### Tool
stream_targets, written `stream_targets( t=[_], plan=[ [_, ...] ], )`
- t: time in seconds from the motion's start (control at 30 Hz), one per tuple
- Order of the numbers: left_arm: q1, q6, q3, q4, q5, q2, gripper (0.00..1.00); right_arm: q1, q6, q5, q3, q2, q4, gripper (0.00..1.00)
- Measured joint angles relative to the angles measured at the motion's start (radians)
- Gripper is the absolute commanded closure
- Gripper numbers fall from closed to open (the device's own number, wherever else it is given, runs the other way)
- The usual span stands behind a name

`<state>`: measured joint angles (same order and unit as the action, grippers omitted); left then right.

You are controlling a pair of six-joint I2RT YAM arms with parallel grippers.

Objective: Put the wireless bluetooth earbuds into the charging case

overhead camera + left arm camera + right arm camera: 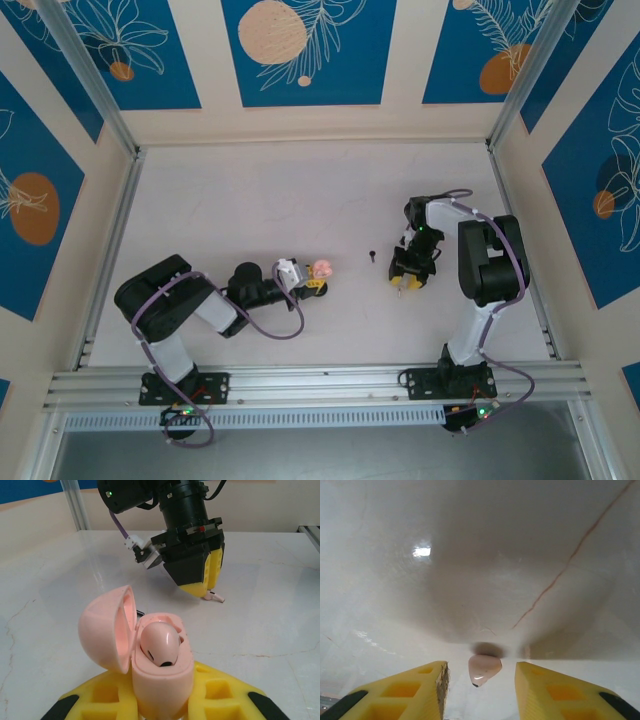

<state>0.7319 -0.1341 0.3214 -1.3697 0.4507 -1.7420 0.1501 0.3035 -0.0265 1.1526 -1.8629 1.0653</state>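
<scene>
The charging case (162,680) is pale pink and stands upright, with my left gripper (162,705) shut on its lower body. Its lid (107,630) hangs open to the left. One pink earbud (160,642) sits in a socket inside. In the top view the case (322,268) is at mid-table in my left gripper (308,282). A second pink earbud (484,669) lies on the table between the yellow fingers (420,690) of my right gripper (481,690), which is open with a gap on each side. My right gripper (405,282) points down at the table, right of centre.
A small dark object (370,256) lies on the white table (300,190) between the two grippers. From the left wrist, my right gripper (205,587) hovers just behind the case, over the loose earbud (217,598). Aluminium rails and patterned walls enclose the table.
</scene>
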Motion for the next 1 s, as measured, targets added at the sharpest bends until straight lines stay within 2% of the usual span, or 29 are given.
stream_targets(
  t=[0.63, 1.0],
  plan=[
    [0.0, 0.0, 0.0, 0.0, 0.0, 0.0, 0.94, 0.01, -0.001, -0.003, -0.009, -0.021, -0.006, 0.66],
    [0.0, 0.0, 0.0, 0.0, 0.0, 0.0, 0.94, 0.01, 0.002, 0.008, -0.011, -0.021, -0.005, 0.76]
  ],
)
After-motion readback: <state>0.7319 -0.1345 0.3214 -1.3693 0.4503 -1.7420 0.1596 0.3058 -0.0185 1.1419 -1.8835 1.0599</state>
